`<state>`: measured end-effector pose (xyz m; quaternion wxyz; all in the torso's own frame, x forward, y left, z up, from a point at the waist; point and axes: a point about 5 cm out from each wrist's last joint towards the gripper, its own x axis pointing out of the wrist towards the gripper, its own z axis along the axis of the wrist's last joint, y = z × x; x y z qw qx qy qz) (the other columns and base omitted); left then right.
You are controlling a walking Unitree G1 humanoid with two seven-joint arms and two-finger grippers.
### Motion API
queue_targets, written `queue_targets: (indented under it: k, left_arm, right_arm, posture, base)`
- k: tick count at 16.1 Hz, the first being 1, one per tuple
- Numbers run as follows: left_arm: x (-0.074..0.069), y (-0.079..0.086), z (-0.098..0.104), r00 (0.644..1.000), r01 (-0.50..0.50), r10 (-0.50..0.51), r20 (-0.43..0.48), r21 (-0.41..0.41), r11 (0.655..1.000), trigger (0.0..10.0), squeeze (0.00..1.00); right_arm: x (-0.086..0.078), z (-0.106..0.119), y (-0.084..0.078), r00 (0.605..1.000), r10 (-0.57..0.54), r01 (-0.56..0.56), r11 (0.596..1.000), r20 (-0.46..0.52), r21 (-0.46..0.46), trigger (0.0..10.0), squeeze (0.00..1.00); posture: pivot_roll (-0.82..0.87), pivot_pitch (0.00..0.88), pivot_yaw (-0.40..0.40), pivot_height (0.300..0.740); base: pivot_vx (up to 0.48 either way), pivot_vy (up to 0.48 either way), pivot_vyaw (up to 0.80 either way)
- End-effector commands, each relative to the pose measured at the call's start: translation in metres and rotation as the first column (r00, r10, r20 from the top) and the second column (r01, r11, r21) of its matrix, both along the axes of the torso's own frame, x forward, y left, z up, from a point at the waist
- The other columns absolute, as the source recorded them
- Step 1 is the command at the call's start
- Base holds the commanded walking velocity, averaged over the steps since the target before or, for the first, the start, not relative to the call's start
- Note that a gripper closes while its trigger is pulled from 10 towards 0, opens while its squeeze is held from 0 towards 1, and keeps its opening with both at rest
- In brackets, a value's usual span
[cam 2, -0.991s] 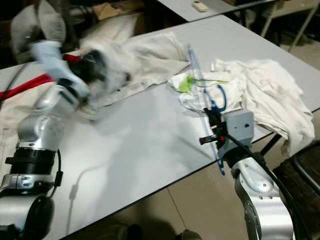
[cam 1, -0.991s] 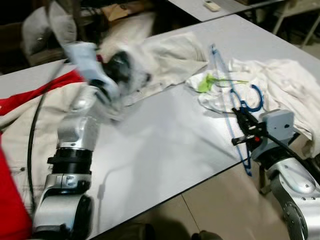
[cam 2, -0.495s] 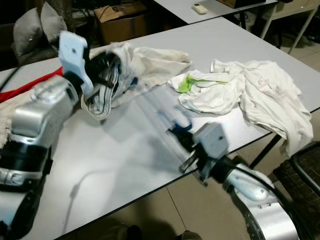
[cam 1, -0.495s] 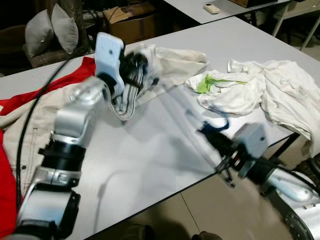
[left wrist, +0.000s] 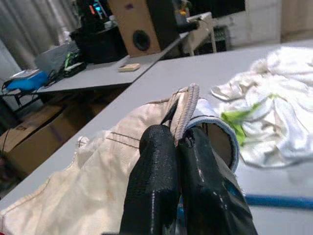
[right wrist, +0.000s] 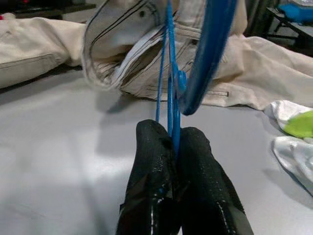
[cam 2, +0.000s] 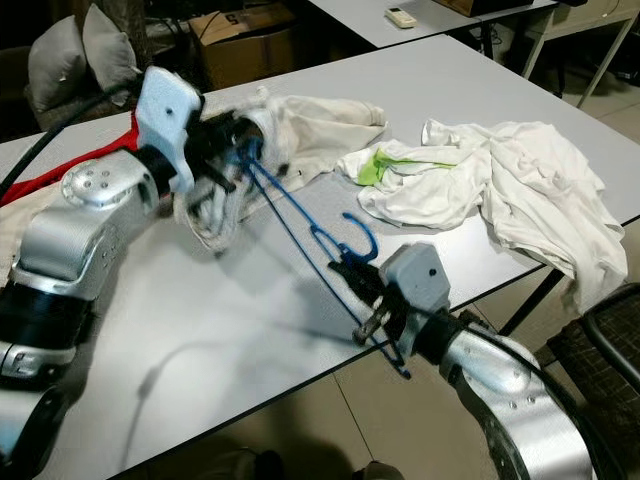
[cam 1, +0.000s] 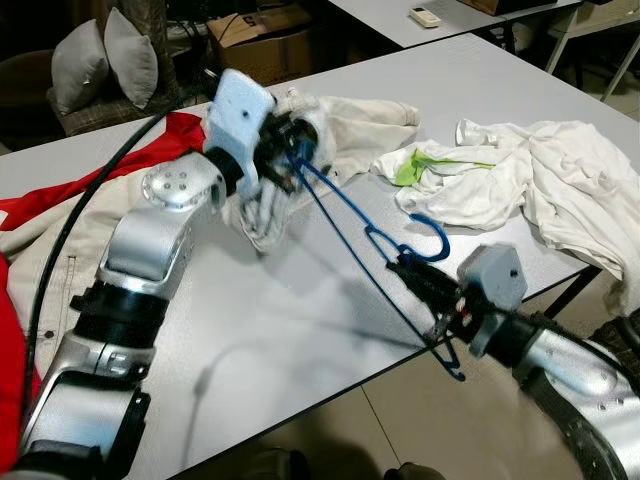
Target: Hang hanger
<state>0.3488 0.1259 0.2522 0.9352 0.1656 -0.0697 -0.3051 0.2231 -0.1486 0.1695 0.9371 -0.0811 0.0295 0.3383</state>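
A blue wire hanger [cam 1: 345,215] slants above the grey table [cam 1: 300,330], its hook [cam 1: 430,235] curling up beside my right gripper [cam 1: 415,272]. That gripper is shut on the hanger near the hook, and the right wrist view shows its fingers [right wrist: 151,147] pinching the blue wire [right wrist: 168,73]. The hanger's far end reaches into the opening of a cream garment [cam 1: 360,115]. My left gripper [cam 1: 285,150] holds that opening up off the table. In the left wrist view its fingertips [left wrist: 159,142] are shut on the garment's hem [left wrist: 188,105].
A heap of white clothes [cam 1: 540,170] with a green patch lies at the table's right end. Red cloth [cam 1: 60,195] and more cream fabric cover the left. The table's front edge runs just under my right arm. Beyond are pillows [cam 1: 100,60], a cardboard box [cam 1: 260,35] and a second table.
My right gripper swung the hanger from the white heap leftward across the table; its end now sits in the garment's opening. My left gripper brought the cream garment toward the hanger.
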Motion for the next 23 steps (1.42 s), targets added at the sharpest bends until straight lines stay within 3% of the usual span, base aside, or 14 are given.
queue_targets:
  k: [1,4,6,8,10,11,12,13,14,15,19,20,21,23]
  left_arm:
    - [-0.007,-0.005,0.008,0.997,0.058,-0.061,0.05,0.051,0.997,0.0,0.0]
    - [-0.023,-0.003,-0.003,0.984,0.173,-0.178,-0.005,0.266,0.948,0.0,0.0]
    - [-0.015,0.014,-0.001,0.995,0.051,-0.076,0.063,0.339,0.939,0.0,0.0]
    - [-0.003,0.035,0.022,0.971,-0.147,0.066,0.231,0.35,0.925,0.0,0.0]
    - [-0.001,0.046,0.044,0.939,-0.223,0.111,0.326,0.33,0.917,0.0,0.0]
    - [0.0,0.046,0.044,0.939,-0.223,0.107,0.326,0.342,0.913,0.0,0.0]
    - [-0.001,0.045,0.041,0.945,-0.21,0.096,0.312,0.356,0.911,0.0,0.0]
    - [-0.001,0.041,0.035,0.951,-0.189,0.083,0.298,0.348,0.918,0.0,0.0]
    - [-0.002,0.033,0.031,0.957,-0.155,0.07,0.28,0.291,0.944,0.0,0.0]
    - [-0.002,0.029,0.031,0.959,-0.14,0.066,0.277,0.257,0.956,0.0,0.0]
    - [-0.001,0.023,0.04,0.95,-0.131,0.069,0.303,0.189,0.973,0.0,0.0]
    - [-0.001,0.023,0.044,0.945,-0.136,0.071,0.319,0.186,0.973,0.0,0.0]
    - [0.001,0.025,0.042,0.936,-0.155,0.06,0.348,0.252,0.955,0.0,0.0]
    - [0.002,0.025,0.038,0.938,-0.157,0.055,0.343,0.275,0.949,0.0,0.0]
  right_arm:
    - [0.003,0.0,-0.004,1.0,-0.026,0.027,1.0,-0.016,0.012,10.0,0.0]
    - [0.017,0.007,-0.012,0.994,-0.11,0.11,0.994,0.019,-0.002,10.0,0.0]
    - [0.023,0.023,-0.018,0.985,-0.157,0.156,0.988,0.077,0.015,10.0,0.0]
    - [0.035,0.059,-0.035,0.933,-0.264,0.26,0.964,0.245,0.053,10.0,0.0]
    - [0.036,0.095,-0.045,0.889,-0.307,0.258,0.949,0.339,0.183,10.0,0.0]
    - [0.035,0.088,-0.043,0.911,-0.277,0.242,0.959,0.305,0.147,10.0,0.0]
    - [0.03,0.059,-0.037,0.962,-0.209,0.209,0.978,0.176,0.023,10.0,0.0]
    - [0.018,0.014,-0.031,0.992,-0.128,0.122,0.973,-0.015,-0.195,10.0,0.0]
    - [0.001,-0.018,-0.025,0.986,-0.064,0.018,0.957,-0.152,-0.289,10.0,0.0]
    - [-0.005,-0.026,-0.023,0.979,-0.053,-0.006,0.957,-0.196,-0.29,10.0,0.0]
    - [-0.007,-0.027,-0.023,0.971,-0.057,-0.009,0.962,-0.232,-0.275,10.0,0.0]
    - [-0.004,-0.021,-0.026,0.977,-0.075,0.018,0.962,-0.201,-0.271,10.0,0.0]
    - [0.002,0.007,-0.026,0.997,-0.056,0.043,0.977,-0.058,-0.207,10.0,0.0]
    - [0.002,0.017,-0.024,0.999,-0.037,0.033,0.981,-0.015,-0.19,10.0,0.0]
  posture:
    - [-0.17,0.065,0.092,0.74]
    - [-0.17,0.064,0.09,0.74]
    - [-0.17,0.061,0.086,0.74]
    - [-0.18,0.061,0.088,0.74]
    - [-0.18,0.062,0.089,0.74]
    - [-0.19,0.061,0.091,0.74]
    - [-0.19,0.062,0.091,0.74]
    - [-0.19,0.064,0.089,0.74]
    - [-0.19,0.064,0.089,0.74]
    - [-0.19,0.064,0.088,0.74]
    - [-0.19,0.067,0.092,0.74]
    - [-0.19,0.066,0.095,0.74]
    - [-0.19,0.066,0.1,0.74]
    - [-0.2,0.068,0.101,0.74]
  base:
    - [0.0,0.0,0.0]
    - [0.0,0.0,0.0]
    - [0.0,0.0,0.0]
    - [0.0,0.0,0.0]
    - [0.0,0.0,0.0]
    - [0.0,0.0,0.0]
    - [0.0,0.0,0.0]
    - [0.0,0.0,0.0]
    - [0.0,0.0,0.0]
    - [0.0,0.0,0.0]
    - [0.0,0.0,0.0]
    - [0.0,0.0,0.0]
    - [0.0,0.0,0.0]
    - [0.0,0.0,0.0]
